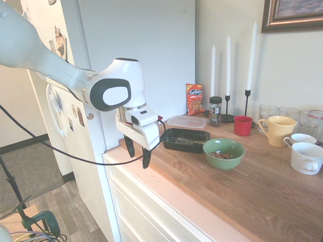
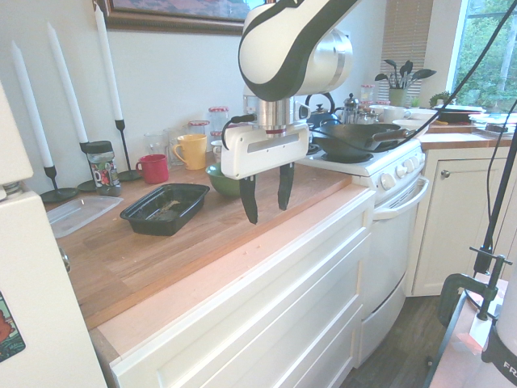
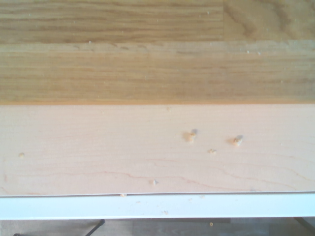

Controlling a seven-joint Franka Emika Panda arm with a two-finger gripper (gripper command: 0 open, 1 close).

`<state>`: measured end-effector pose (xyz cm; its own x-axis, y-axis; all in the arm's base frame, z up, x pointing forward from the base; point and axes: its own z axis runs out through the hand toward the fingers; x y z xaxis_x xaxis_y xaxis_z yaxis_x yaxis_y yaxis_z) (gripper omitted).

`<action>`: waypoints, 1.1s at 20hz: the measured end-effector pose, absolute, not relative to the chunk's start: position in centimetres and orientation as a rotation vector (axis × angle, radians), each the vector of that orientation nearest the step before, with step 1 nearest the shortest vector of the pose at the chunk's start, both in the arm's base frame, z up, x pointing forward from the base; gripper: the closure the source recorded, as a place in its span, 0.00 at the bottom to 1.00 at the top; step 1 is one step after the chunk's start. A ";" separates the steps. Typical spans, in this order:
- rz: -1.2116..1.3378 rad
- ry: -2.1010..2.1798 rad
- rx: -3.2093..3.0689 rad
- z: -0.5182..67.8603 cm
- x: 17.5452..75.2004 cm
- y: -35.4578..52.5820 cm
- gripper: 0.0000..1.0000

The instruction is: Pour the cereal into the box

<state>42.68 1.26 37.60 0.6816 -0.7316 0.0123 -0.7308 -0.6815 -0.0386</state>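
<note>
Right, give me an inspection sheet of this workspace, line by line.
Surface: wooden countertop with a paler front strip; a few small crumbs on that strip.
Job's things: cereal lies in the green bowl; the black box sits beside the bowl, not yet filled.
Clutter: clear lidded container, orange snack bag, spice jar, three white candles, red cup, yellow mug, white mugs, glasses.
Gripper: gripper open, empty, pointing down over the counter's front edge.
Cables: nothing seen on the counter.
Surroundings: fridge, stove with a dark pan, framed picture.
</note>
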 end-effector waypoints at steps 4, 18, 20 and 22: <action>-0.067 1.244 -2.843 38.4 43.5 1.0 0.00; -0.107 1.507 -2.649 45.1 57.2 -13.0 0.00; -0.103 1.537 -2.621 44.9 58.8 -15.2 0.00; -0.093 1.566 -2.590 44.5 60.3 -17.2 0.00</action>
<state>60.34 -17.24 44.51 0.4651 -0.8852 -0.0062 -0.8783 -0.4605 -0.1283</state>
